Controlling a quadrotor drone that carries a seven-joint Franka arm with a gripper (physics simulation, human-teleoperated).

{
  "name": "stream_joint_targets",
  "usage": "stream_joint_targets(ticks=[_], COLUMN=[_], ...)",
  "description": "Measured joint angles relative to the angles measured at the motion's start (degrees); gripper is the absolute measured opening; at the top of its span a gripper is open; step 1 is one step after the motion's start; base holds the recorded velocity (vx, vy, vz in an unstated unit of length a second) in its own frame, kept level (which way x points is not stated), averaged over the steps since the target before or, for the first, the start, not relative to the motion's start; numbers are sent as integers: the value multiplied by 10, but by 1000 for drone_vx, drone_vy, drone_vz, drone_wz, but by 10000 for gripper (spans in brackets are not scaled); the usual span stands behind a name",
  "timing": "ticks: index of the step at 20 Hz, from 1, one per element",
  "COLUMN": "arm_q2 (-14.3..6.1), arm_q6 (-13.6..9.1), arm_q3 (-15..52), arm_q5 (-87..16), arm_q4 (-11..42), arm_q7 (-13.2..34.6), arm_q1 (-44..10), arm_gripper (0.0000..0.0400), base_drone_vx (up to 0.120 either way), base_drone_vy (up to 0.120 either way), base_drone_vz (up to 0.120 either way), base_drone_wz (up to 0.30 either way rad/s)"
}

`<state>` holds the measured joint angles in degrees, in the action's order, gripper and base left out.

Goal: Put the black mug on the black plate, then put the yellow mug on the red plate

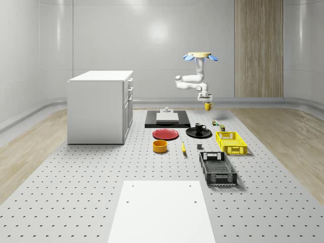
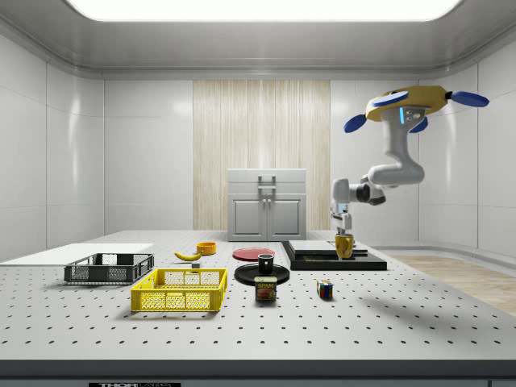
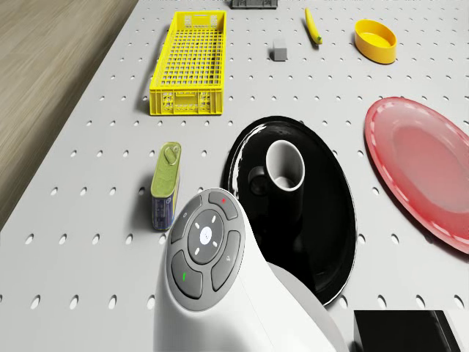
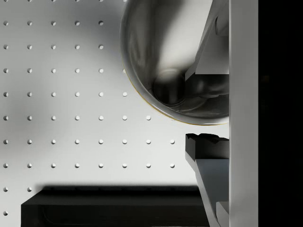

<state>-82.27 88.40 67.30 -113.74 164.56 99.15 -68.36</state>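
red plate (image 3: 425,172) cut off, spam can (image 2: 265,290) label too small

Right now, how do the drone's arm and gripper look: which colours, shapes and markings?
The drone has a yellow body with blue rotors. Its arm is glossy white, made of rounded segments with grey joints. One segment end carries a dark grey button pad with red and green marks. The gripper is white; its fingers have black ridged pads.

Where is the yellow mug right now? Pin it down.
The yellow mug hangs in the pincer above the table, clear of the surface, behind the black plate with the black mug in the whole-scene view, under the hovering drone.
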Motion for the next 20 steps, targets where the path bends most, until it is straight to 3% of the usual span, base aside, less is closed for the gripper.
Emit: stream_joint_targets(ticks=[20], arm_q2=[-2], arm_q6=[2], arm_q3=[1], arm_q5=[1], arm_q4=[0], arm_q7=[1], arm_q1=[-1], arm_gripper=[110], base_drone_vx=[120], base_drone_vy=[-120], base_drone_vz=[0], base_drone_wz=[0])
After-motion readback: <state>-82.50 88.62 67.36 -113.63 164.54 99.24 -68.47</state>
